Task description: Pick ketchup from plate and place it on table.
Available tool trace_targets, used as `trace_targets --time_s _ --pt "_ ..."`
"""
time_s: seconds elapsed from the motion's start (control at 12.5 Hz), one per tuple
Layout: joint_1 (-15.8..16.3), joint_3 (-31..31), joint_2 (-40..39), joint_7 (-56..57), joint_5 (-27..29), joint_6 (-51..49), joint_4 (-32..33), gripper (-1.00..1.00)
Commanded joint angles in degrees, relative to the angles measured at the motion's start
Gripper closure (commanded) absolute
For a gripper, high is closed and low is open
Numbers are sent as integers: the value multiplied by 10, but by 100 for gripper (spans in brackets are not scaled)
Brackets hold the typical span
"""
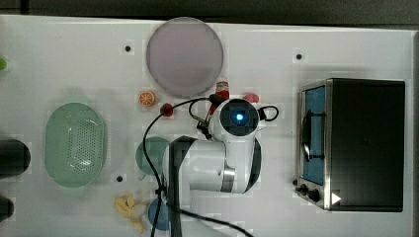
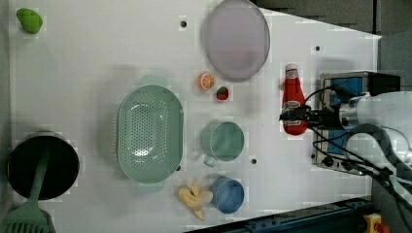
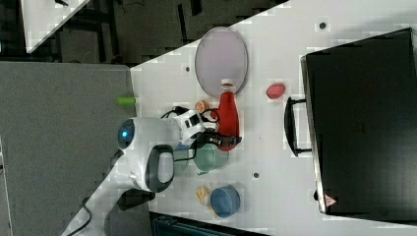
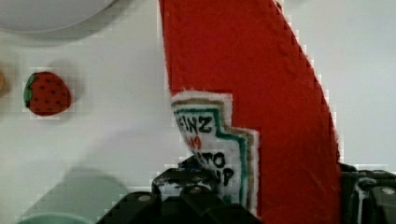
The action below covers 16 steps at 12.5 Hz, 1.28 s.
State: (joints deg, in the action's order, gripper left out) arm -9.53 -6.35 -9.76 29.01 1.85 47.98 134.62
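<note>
The gripper (image 2: 295, 115) has its jaws clenched on the lower body of the ketchup (image 2: 293, 104), one finger (image 4: 187, 186) on each side of the white label. In the left view the bottle is held in the air above the table (image 2: 87, 53), with its white cap pointing to the upper edge of the picture and its wide base at the jaws. It is off the plate (image 2: 235, 39); the plate is near, on the left view's left of the cap, and the two do not touch in that view. In the right view the cap stands just at the rim of the plate.

Around it I see an orange slice (image 2: 207, 81) and a small strawberry (image 2: 222, 93) beside the plate, a green basket (image 2: 149, 133), a green cup (image 2: 223, 141), a blue bowl (image 2: 227, 195), and a dark oven (image 1: 363, 143) on the top view's right.
</note>
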Motion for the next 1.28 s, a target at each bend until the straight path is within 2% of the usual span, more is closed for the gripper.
trace_targets --time_s 0.08,0.32,0.56,0.96,1.28 --pt "-4 4 -15 -34 2 37 -1 -27" --pt "-4 5 -49 -34 2 69 1 -32" --pt "-4 5 -51 -33 2 73 0 -96" --pt "-2 -2 16 -37 2 50 -43 -100" --pt "-1 -7 62 -130 2 -85 -136 -100"
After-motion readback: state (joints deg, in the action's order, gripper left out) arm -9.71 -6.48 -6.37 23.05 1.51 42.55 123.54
